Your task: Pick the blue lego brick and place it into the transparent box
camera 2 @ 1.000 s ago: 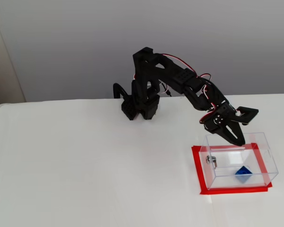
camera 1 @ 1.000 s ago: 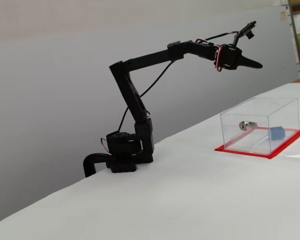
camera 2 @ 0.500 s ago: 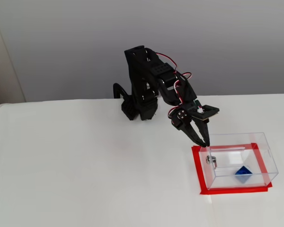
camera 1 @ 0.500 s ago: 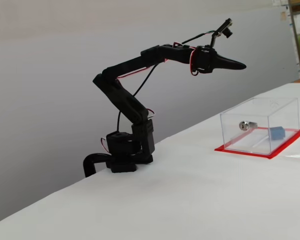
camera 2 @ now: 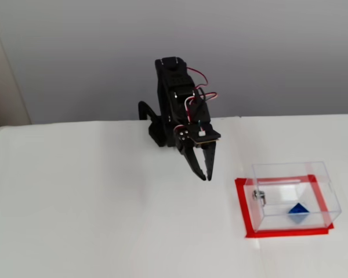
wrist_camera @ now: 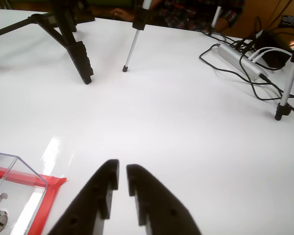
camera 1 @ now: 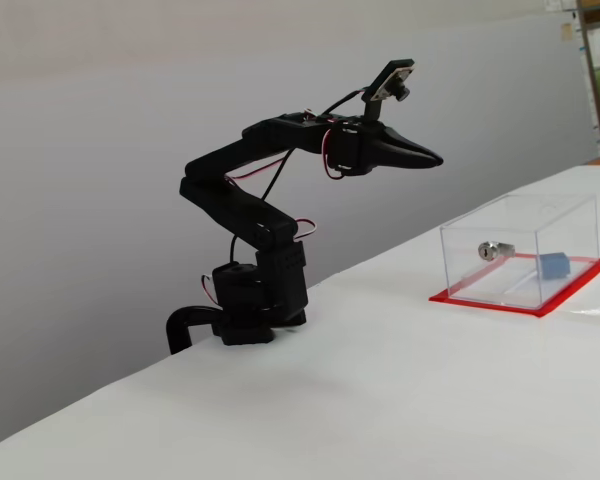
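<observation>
No writing readable anywhere. Your tool [wrist_camera: 121, 171] hangs over the desk [camera 2: 104, 220], nearly pressed together, holding nothing (just a slit); the brick [camera 2: 298, 211] sits inside the box [camera 2: 291, 171].

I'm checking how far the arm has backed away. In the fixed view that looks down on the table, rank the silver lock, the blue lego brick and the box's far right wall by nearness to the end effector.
1. silver lock, on the box's left wall.
2. blue lego brick, inside, lower right.
3. transparent box, right wall, farthest from the end effector.

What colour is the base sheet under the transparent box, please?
Red; the base sheet shows best in a fixed view.
</observation>
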Robot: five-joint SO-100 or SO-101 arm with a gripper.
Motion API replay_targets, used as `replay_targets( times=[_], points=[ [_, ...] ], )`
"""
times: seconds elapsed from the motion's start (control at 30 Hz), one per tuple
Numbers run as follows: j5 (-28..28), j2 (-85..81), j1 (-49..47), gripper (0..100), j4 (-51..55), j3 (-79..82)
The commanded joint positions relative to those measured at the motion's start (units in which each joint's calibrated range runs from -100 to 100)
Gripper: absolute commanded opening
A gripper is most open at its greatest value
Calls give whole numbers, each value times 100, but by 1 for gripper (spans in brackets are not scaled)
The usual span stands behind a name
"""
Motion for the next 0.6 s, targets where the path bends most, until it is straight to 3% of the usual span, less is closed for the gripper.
replay_targets(
  times=[0.0, 0.3, 0.57],
  points=[
    [-26, -325, 308, 2, -50, 197],
    [-26, -1293, 1121, 2, 11, 1020],
    [-26, -2116, 1232, 2, 11, 1942]
  ],
)
